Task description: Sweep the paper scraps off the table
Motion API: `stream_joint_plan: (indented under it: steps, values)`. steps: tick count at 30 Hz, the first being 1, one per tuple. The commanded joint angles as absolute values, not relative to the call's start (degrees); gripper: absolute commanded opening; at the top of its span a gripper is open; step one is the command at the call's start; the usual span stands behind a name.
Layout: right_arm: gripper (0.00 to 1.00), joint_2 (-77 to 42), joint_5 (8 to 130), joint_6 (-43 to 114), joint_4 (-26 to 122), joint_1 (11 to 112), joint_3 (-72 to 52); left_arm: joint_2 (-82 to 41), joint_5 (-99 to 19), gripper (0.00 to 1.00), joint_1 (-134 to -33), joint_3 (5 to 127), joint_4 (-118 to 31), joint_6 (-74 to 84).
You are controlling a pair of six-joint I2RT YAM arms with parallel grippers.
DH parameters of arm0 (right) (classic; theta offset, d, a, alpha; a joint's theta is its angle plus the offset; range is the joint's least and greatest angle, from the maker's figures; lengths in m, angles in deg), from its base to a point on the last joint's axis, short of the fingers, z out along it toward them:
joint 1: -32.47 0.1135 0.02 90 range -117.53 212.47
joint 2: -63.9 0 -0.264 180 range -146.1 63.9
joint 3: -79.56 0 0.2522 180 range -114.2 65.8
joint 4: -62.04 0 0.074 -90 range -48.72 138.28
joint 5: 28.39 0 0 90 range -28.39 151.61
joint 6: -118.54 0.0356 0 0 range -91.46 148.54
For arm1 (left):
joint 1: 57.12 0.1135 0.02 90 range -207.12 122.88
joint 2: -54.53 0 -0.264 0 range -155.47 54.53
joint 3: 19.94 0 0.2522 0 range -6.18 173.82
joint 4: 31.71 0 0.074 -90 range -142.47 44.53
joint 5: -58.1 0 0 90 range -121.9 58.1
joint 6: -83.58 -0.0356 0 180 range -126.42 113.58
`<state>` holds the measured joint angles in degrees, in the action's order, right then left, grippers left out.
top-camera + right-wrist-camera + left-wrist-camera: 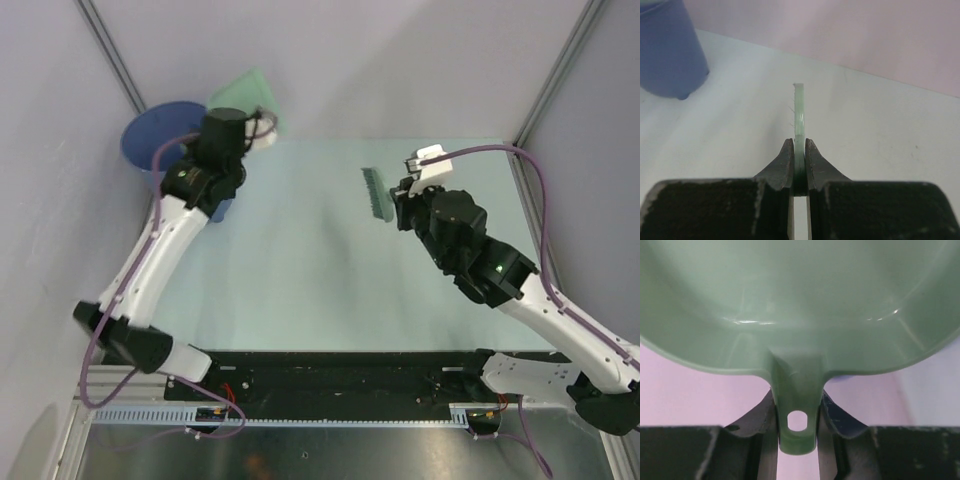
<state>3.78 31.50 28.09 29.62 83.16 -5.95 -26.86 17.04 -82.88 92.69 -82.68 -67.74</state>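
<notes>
While the left gripper (797,412) clamps the handle of the mint-green plastic dustpan (800,300) and the right gripper (799,165) pinches the mint-green brush (799,110), I see no paper scraps on the pale green table (300,260) between both jaws; such wads seem light, soft, better swept than pinched.

Count taken across all views.
- Two robot arms: left arm (165,235), right arm (500,275).
- Two grippers: left gripper (797,412), right gripper (799,150), each with two black fingers.
- One blue bucket (150,140), upper left of the top view.
- One mint-green dustpan (250,95).
- One mint-green brush (378,193).
- One table (300,270).
- Two metal corner rails (108,50), upper left and upper right.
- Two purple cables (520,155), one per arm.
</notes>
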Motion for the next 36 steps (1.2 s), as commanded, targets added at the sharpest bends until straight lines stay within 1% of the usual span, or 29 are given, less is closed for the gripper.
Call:
stream_joint_plan:
  steps: [1, 2, 3, 7, 8, 9, 12, 16, 17, 18, 20, 21, 22, 23, 24, 29, 32, 33, 34, 36]
  values:
    - [0.0, 6.94, 28.29, 28.98, 29.03, 81.16, -4.96, -33.09, -9.19, 0.0, -83.93, 92.53, -106.71, -38.9]
    - [0.0, 7.55, 28.64, 28.72, 28.94, 81.07, -4.78, -33.8, -13.32, 0.0, -83.93, 91.31, -108.21, -37.29]
    - [0.0, 7.65, 29.43, 28.71, 28.94, 81.16, -4.61, -34.15, -21.36, 0.0, -83.93, 88.25, -108.31, -35.97]
    - [0.0, 7.03, 33.04, 24.5, 28.59, 81.42, -3.9, -37.39, -34.6, 0.0, -83.93, 81.03, -107.96, -30.34]
    - [0.0, 6.86, 33.39, 24.41, 28.59, 81.6, -3.81, -38.1, -36.28, 0.0, -83.76, 79.53, -107.61, -30.33]
    - [0.0, 6.42, 33.57, 24.23, 28.68, 81.77, -3.81, -38.81, -37.86, 0.0, -83.84, 76.38, -107.17, -29.81]
    - [0.0, 5.37, 33.92, 23.18, 28.68, 82.39, -3.73, -42.41, -37.97, 0.0, -83.84, 72.15, -106.11, -30.59]
    - [0.0, 4.49, 34.88, 22.74, 28.94, 82.74, -3.64, -47.24, -35.34, 0.01, -83.49, 69.24, -104.98, -31.82]
    - [0.0, 4.22, 35.06, 22.83, 29.03, 82.83, -3.64, -47.95, -34.72, 0.02, -83.32, 68.89, -104.71, -31.91]
    - [0.0, 3.96, 35.24, 22.74, 29.03, 82.83, -3.55, -48.65, -34.11, 0.12, -83.23, 68.19, -104.27, -32.08]
    - [0.0, 2.9, 35.33, 22.3, 29.12, 82.92, -3.29, -49.97, -33.75, 0.26, -82.96, 67.92, -103.74, -32.35]
    - [0.0, 2.47, 35.24, 22.12, 29.03, 83.0, -3.2, -50.06, -33.92, 0.42, -82.96, 67.91, -103.57, -32.61]
    - [0.0, 1.5, 35.06, 21.86, 29.12, 83.0, -3.11, -49.02, -33.93, 0.56, -83.05, 68.0, -103.48, -32.44]
    - [0.0, 1.06, 34.98, 21.69, 29.2, 83.0, -3.2, -48.05, -35.14, 0.79, -83.05, 68.18, -103.39, -32.26]
    - [0.0, 0.62, 34.89, 20.99, 29.73, 83.0, -2.94, -46.74, -35.85, 0.99, -83.05, 68.87, -103.39, -32.26]
    - [0.0, -4.9, 31.65, 16.16, 36.92, 84.14, -1.18, -33.12, -40.6, 1.0, -82.7, 71.08, -103.48, -32.09]
    - [0.0, -9.47, 26.54, 8.08, 48.16, 89.32, 1.37, -24.6, -45.69, 1.0, -79.9, 71.69, -103.3, -29.72]
    - [0.0, -13.41, 26.02, 5.62, 54.63, 90.46, 1.72, -22.58, -48.23, 1.0, -78.67, 71.61, -103.21, -28.32]
    - [0.0, -15.88, 25.23, 1.86, 56.95, 93.26, 1.81, -18.64, -48.6, 1.0, -75.7, 71.43, -102.95, -27.26]
    - [0.0, -22.46, 25.31, -2.47, 62.31, 96.0, 1.64, -13.01, -47.91, 1.0, -73.04, 70.3, -102.69, -24.98]
